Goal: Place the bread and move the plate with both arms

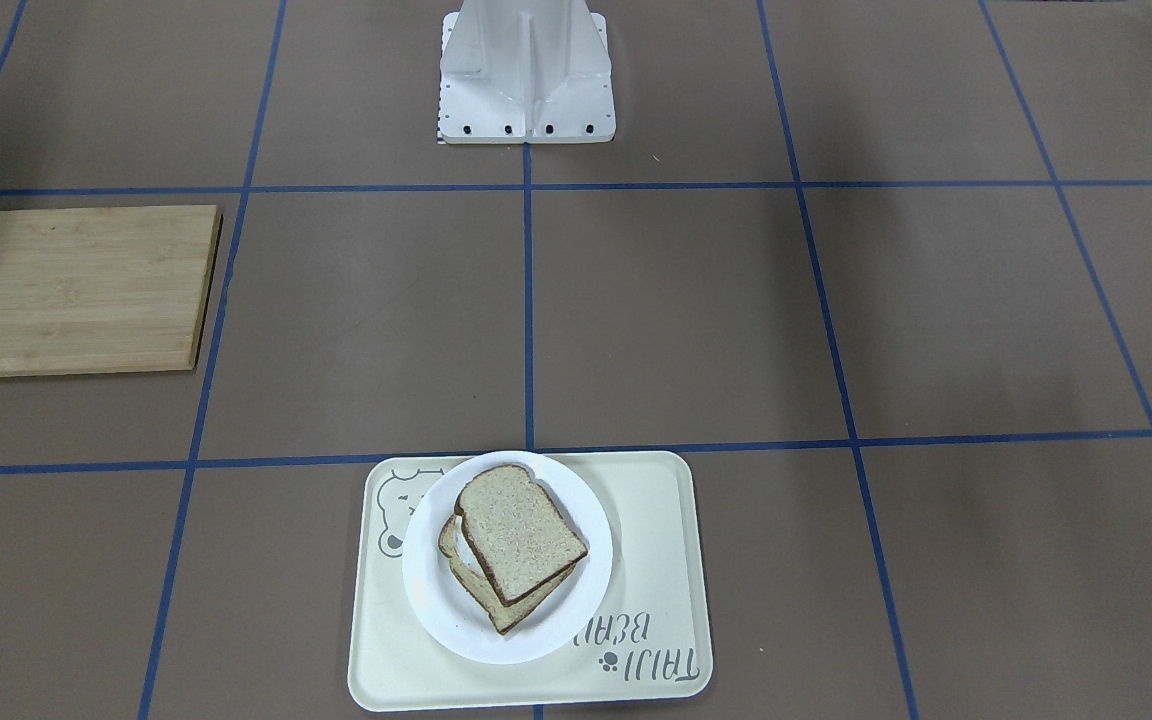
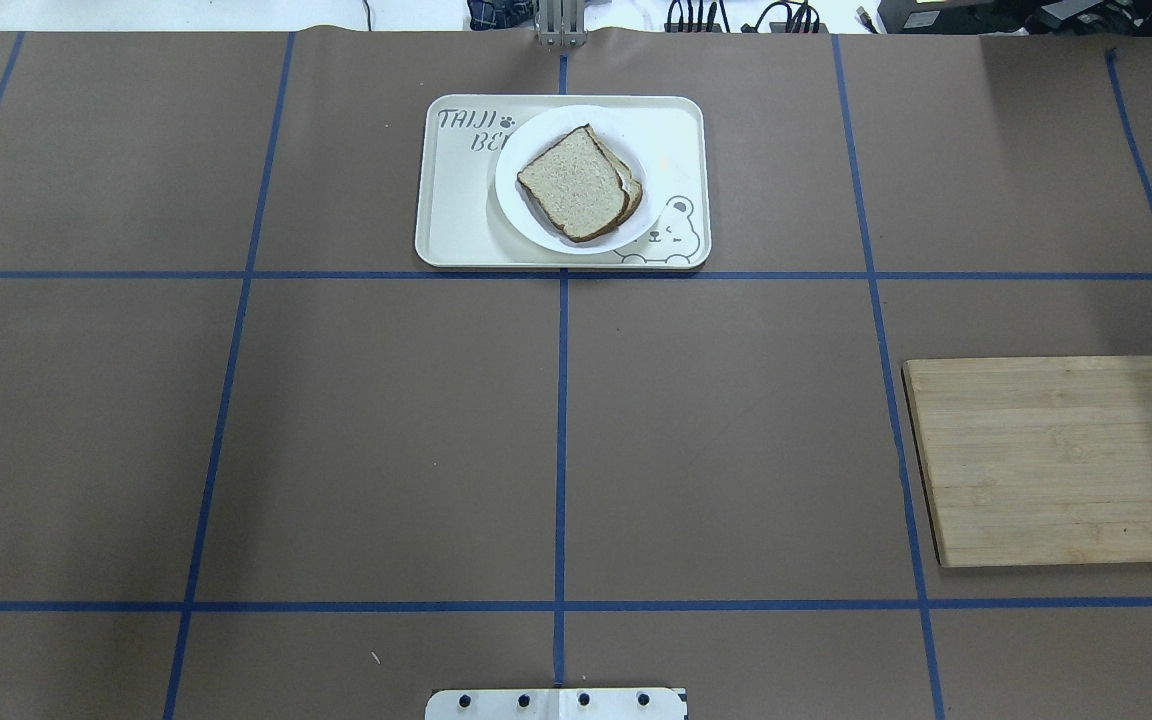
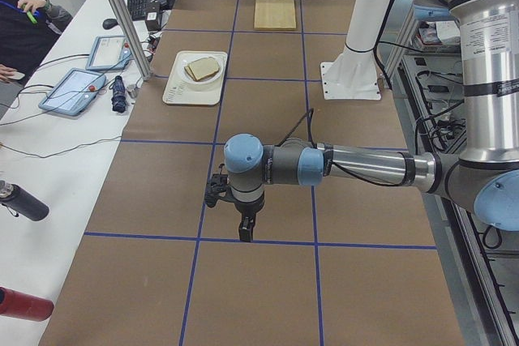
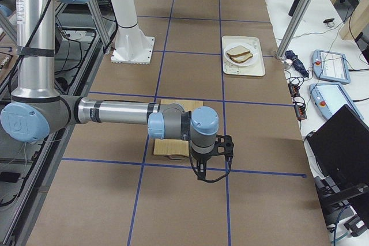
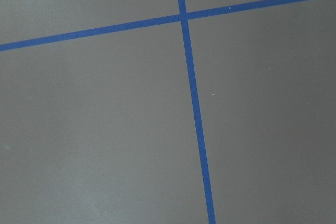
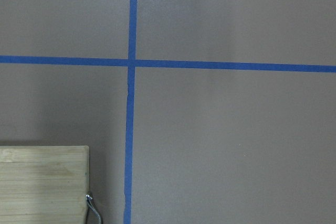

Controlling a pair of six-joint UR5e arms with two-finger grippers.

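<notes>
Currently: left arm (image 3: 357, 166), right arm (image 4: 115, 112), both stretched well above table (image 2: 736, 450). Wooden board (image 4: 170, 149) near right gripper (image 4: 202, 176). Tray (image 2: 456, 220), well apart from it and left gripper (image 3: 245, 231), bears plate (image 2: 536, 228); bread (image 2: 571, 180) on plate, atop another slice. Grippers spread or pressed together: cannot tell.

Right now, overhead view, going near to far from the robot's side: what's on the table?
white base plate -> wooden cutting board -> cream tray. The plate sits on the tray and the bread lies on the plate, so neither is ranked separately.
</notes>
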